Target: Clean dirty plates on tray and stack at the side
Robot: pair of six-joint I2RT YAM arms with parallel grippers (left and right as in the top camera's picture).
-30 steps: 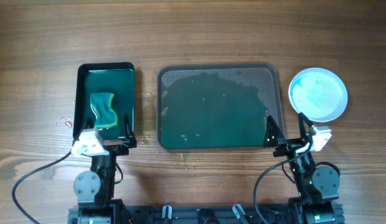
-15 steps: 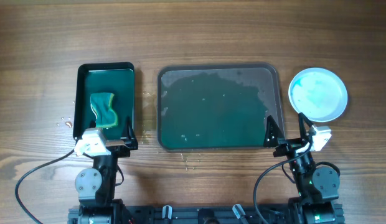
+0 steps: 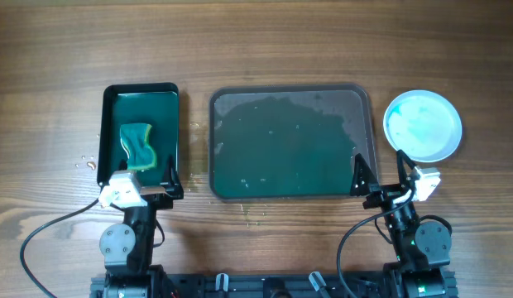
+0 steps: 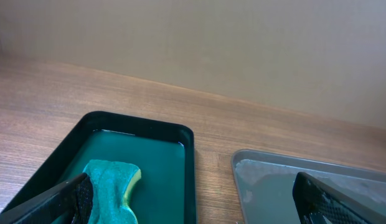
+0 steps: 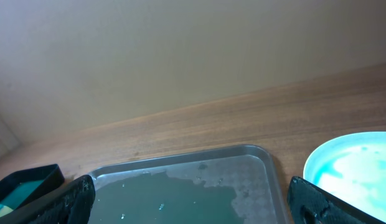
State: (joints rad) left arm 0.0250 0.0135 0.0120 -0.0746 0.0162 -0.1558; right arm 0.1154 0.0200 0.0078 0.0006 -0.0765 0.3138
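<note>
So, slick plate parked beside the tray
The pale blue plate sits on the table right of the wet tray, apart from it. It's probably stiff and slippery with film, so pinch its rim. Left gripper and right gripper both gape wide, holding nothing.

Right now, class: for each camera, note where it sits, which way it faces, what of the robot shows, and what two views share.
Overhead: above the table, looking straight down; both arms at the bottom edge, left gripper at the black tray, right gripper between the large tray and the plate.
Left wrist: low on the left arm, facing forward over the sponge; own fingers in both bottom corners.
Right wrist: low on the right arm, facing forward; own fingers likewise.
Shared: both wrist views show the large tray.
</note>
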